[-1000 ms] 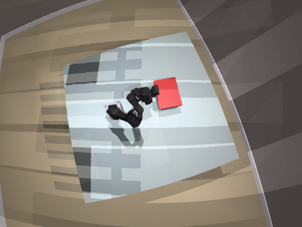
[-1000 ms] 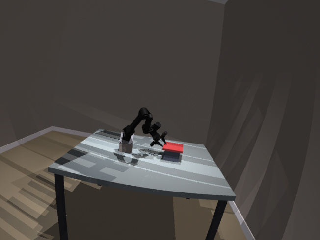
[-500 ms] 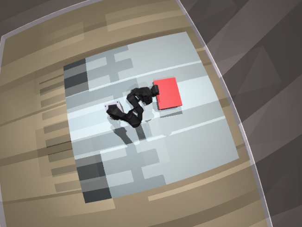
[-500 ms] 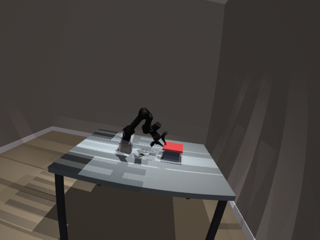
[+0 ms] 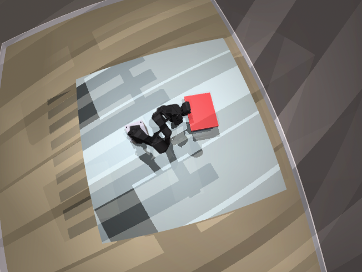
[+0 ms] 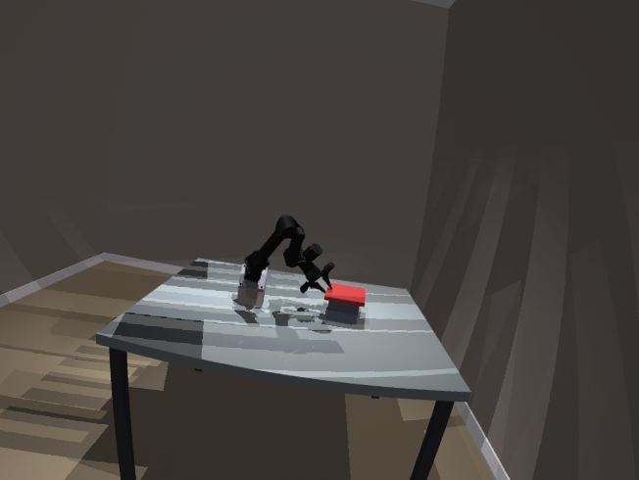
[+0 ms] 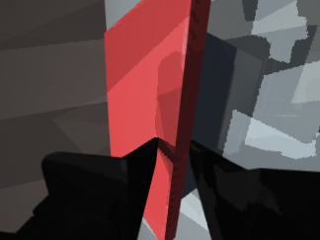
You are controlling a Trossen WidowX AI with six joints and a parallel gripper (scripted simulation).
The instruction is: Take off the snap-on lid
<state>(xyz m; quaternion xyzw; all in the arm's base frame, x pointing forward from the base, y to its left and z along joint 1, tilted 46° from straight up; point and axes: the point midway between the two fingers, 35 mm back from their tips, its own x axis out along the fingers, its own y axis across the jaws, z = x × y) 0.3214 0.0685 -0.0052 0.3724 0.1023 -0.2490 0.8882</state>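
Note:
A flat red snap-on lid (image 5: 201, 111) (image 6: 346, 294) (image 7: 143, 98) sits on a dark blue-grey storage box (image 6: 341, 312) (image 7: 212, 98) on the table, right of the arm's base. My gripper (image 5: 187, 109) (image 6: 327, 284) (image 7: 173, 143) is at the lid's near edge, the edge facing the arm. Its two black fingers are shut on that edge, one above the lid and one below the rim. In the wrist view the lid stands edge-on between the fingers. Most of the box is hidden under the lid in the overhead view.
The arm's base (image 5: 136, 130) (image 6: 253, 283) stands mid-table, left of the box. The grey table (image 5: 204, 181) (image 6: 310, 356) has bare surface all around the box. Its far edge lies just behind the box.

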